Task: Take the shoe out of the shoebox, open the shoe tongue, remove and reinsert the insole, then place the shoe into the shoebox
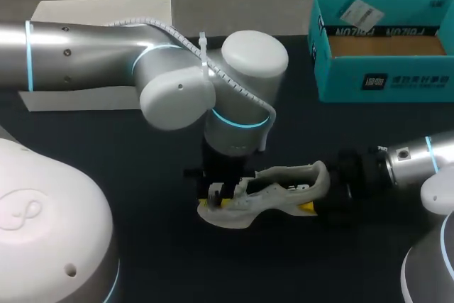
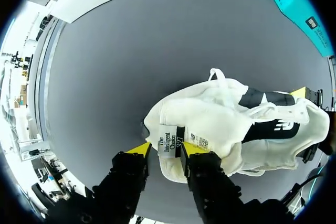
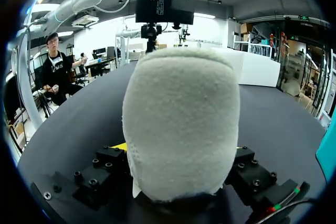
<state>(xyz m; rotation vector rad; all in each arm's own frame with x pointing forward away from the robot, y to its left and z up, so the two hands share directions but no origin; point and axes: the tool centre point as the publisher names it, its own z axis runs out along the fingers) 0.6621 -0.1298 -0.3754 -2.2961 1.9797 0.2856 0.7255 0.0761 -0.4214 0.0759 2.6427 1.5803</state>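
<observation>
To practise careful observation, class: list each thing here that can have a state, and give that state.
shoebox: open, no shoe inside
shoe: out of the shoebox, gripped at the heel end
tongue: between the left gripper's fingers
left gripper: opening at tongue
right gripper: shut on shoe, at the heel

Left arm [image 1: 85, 47]: silver-grey tubular links, rounded white joint caps, glowing light-blue rings; white spiral-wrapped cable [image 1: 213, 69] zip-tied along it. Right arm [image 1: 415, 157]: same finish, black wrist section. Left gripper [image 2: 165, 148]: black fingers, yellow tips. Right gripper [image 3: 178, 148]: black blocks, socket screws.
</observation>
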